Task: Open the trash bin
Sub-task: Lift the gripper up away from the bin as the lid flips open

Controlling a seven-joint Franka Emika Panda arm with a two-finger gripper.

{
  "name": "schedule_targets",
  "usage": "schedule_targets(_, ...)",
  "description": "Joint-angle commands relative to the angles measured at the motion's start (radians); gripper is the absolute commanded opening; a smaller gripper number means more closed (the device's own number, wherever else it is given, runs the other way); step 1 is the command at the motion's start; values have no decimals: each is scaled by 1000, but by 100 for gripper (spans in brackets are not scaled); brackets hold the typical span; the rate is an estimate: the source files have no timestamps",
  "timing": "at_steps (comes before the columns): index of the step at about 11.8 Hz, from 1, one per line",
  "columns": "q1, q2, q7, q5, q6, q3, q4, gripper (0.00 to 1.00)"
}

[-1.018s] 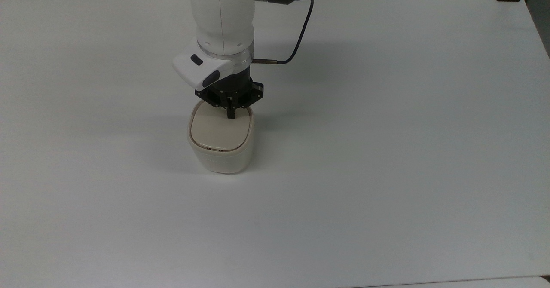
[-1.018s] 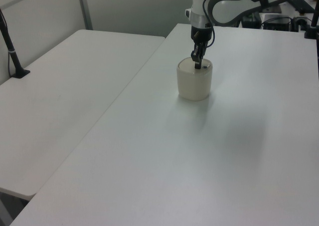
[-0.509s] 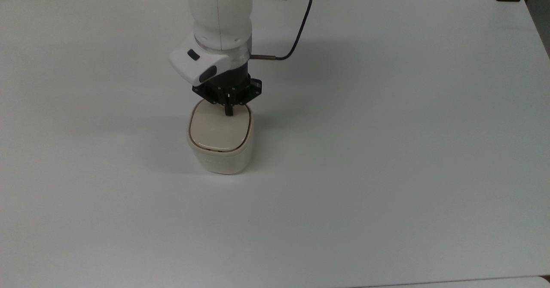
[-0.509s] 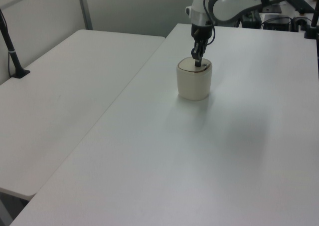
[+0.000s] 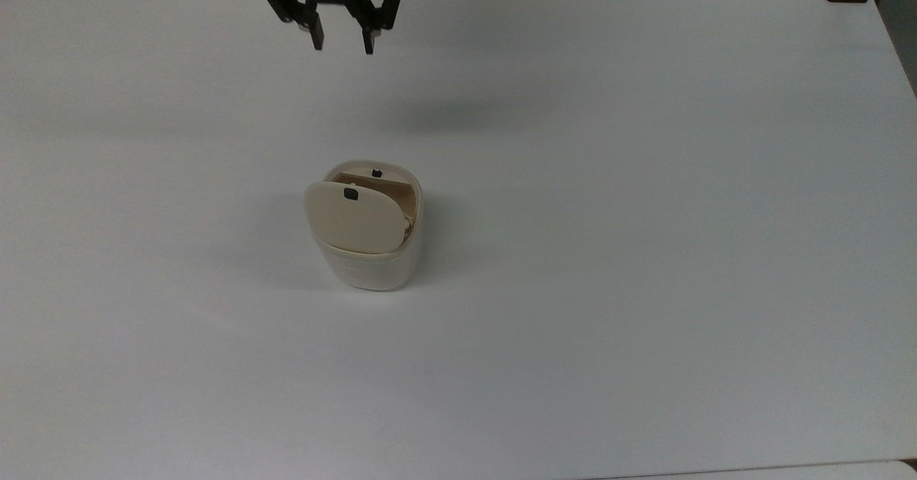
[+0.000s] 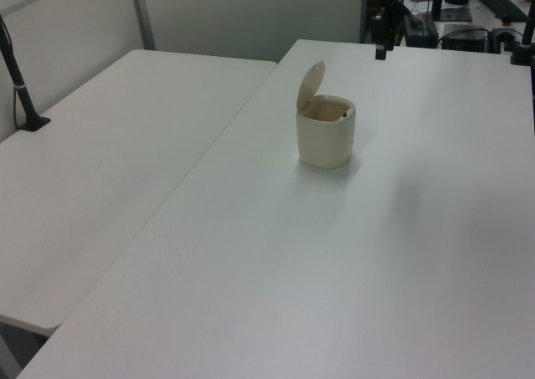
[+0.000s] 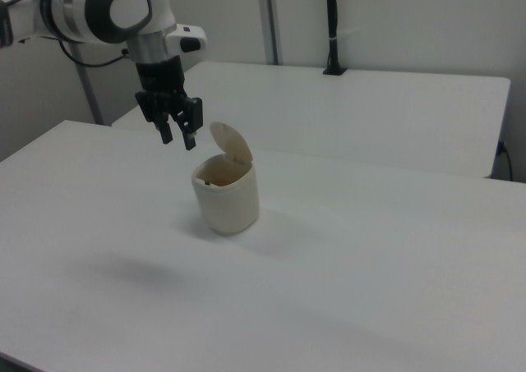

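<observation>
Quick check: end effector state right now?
End effector: open, holding nothing, raised clear of the bin, whose lid stands up.

no text, label, brand, number or sign can be read on anything here; the bin (image 5: 365, 265) has small dark marks on its raised lid and back rim, in the top view, but they are too small to make out
</observation>
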Motion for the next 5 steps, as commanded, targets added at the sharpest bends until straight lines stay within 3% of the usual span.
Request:
schedule_targets(1,-18,-57,-9,-41,-5,2,-66,100)
schedule_targets(5,-30,-54,-9,-41,0,1,-58,100)
